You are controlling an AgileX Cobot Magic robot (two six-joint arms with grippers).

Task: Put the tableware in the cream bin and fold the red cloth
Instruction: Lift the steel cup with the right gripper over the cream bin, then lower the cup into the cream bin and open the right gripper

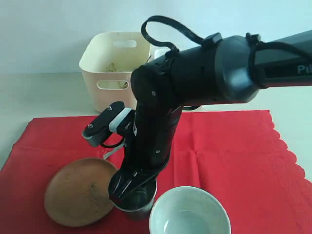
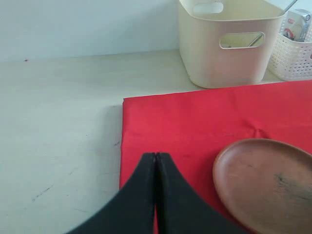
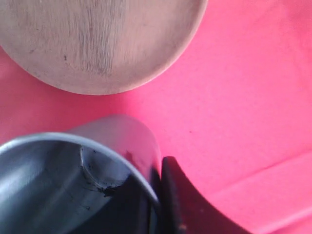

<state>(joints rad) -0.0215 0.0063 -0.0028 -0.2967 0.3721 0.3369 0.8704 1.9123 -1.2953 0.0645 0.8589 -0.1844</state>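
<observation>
**Inspector:** Beginning at the right gripper (image 3: pixel 158 195). State of the jaws?

**Assistant:** Closed on the wall of the steel cup (image 3: pixel 73 180). One finger inside the rim, one outside, pinching the metal between them. Reaching down into the cup from above.

**Inspector:** Position of the cup?

**Assistant:** Being lifted, just above the red cloth (image 1: pixel 234 151), near its front edge.

**Inspector:** Immediately around it?

**Assistant:** At nine o'clock, just beside, round brown wooden plate (image 1: pixel 80 191), lying flat on the cloth. At four o'clock, just beside, pale green-white bowl (image 1: pixel 190 212), upright, also on the cloth. Touching the cup or only close: cannot tell.

**Inspector:** Left gripper (image 2: pixel 156 161)?

**Assistant:** Fingers pressed together along their length, no gap, nothing between them. Hanging over the cloth's edge, next to bare table (image 2: pixel 58 122).

**Inspector:** Farther out?

**Assistant:** At twelve o'clock from the cup, well apart, cream bin (image 1: pixel 114 68). Upright, off the cloth, on the table just past the cloth's far edge, oval handle cutout facing forward. Something thin glimpsed through the cutout, too small to identify. Just beside the bin, white lattice basket (image 2: pixel 292 58), contents unclear.

**Inspector:** Cloth itself?

**Assistant:** Spread flat and unfolded. Scalloped edge at three o'clock, faint crease lines across the middle.
</observation>
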